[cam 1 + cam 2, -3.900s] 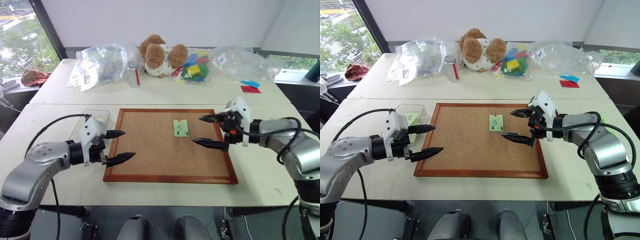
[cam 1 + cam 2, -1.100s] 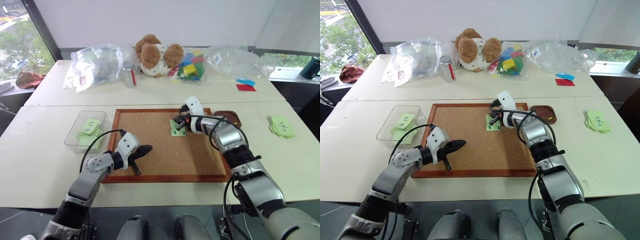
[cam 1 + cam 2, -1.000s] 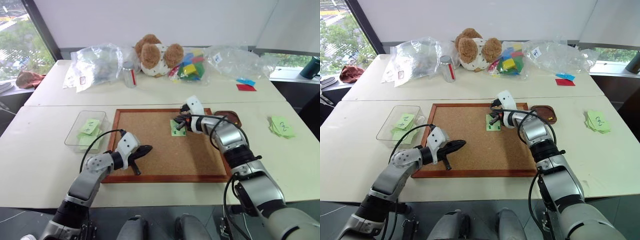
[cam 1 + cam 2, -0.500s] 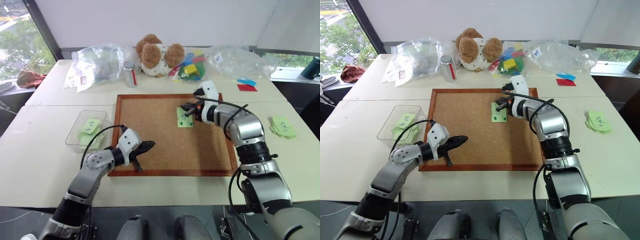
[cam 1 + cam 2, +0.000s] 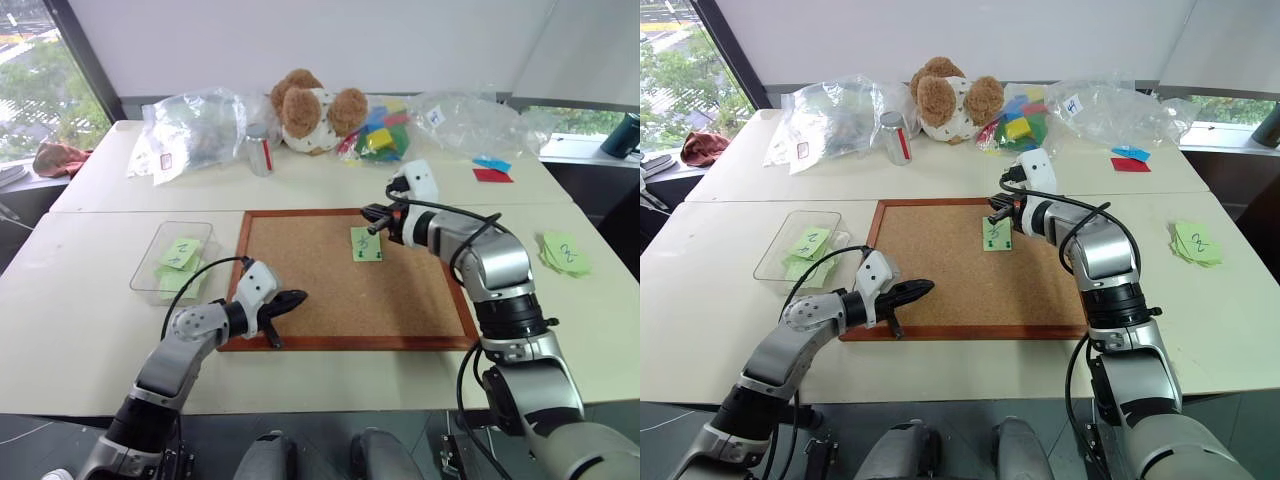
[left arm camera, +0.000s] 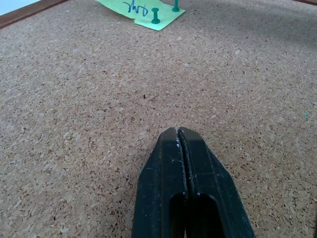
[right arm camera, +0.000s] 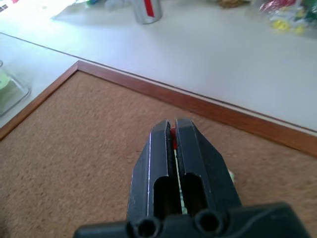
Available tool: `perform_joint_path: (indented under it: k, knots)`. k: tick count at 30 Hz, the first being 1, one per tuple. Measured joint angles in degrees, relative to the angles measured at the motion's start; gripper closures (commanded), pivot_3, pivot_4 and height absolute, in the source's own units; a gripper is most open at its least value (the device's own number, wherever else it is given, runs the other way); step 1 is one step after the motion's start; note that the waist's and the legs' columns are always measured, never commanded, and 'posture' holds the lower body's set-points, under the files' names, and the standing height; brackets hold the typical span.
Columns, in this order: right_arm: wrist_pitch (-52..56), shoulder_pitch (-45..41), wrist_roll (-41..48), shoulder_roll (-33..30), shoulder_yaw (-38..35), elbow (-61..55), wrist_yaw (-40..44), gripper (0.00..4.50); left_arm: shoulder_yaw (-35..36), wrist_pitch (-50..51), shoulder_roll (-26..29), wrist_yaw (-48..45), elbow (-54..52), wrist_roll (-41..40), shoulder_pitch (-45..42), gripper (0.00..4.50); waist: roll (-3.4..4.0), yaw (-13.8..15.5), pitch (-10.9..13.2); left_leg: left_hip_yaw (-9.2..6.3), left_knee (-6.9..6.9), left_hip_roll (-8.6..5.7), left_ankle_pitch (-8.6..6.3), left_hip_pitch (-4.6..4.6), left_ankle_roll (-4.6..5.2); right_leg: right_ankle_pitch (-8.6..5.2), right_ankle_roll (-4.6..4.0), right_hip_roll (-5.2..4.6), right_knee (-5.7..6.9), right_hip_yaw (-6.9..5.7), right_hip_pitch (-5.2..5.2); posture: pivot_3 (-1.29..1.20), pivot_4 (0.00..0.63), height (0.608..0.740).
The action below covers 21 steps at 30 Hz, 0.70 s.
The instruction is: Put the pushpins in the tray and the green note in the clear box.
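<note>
Where pinned: green note [image 5: 365,243] under right tool [image 5: 372,216]

The note [image 5: 365,244] was pale green with a dark scribble, its two pins [image 6: 155,15] green. The corkboard [image 5: 300,262] was speckled tan in a red-brown frame, on a cream worktop [image 5: 90,300]. A speck of red showed between the right jaws.

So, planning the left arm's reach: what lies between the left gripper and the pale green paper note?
Only bare corkboard separates the shut left gripper from the pale green paper note, as the left wrist view shows.
</note>
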Motion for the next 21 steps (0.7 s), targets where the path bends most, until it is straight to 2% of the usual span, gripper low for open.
perform_joint_path:
  k: [9,21]
  knots:
    - [-1.4,-1.6,0.0,-5.6,-4.3,2.4,-0.4,4.48,0.1,2.3,0.1,0.1,-1.4,-0.9,0.5,4.5,0.0,0.0,0.0,0.0,-0.04,0.0,-0.01,0.01,0.01,0.0,0.0,0.0,-0.02,0.0,0.0,0.0,0.15,0.74]
    - [-9.8,-0.9,-3.7,-15.0,-8.0,19.9,-1.4,4.48,1.7,3.6,0.8,0.3,-4.0,-2.2,3.0,4.5,0.02,-0.3,0.0,0.02,-0.12,0.02,0.0,0.02,0.01,-0.01,-0.01,0.0,-0.06,0.01,0.0,0.0,0.15,0.74]
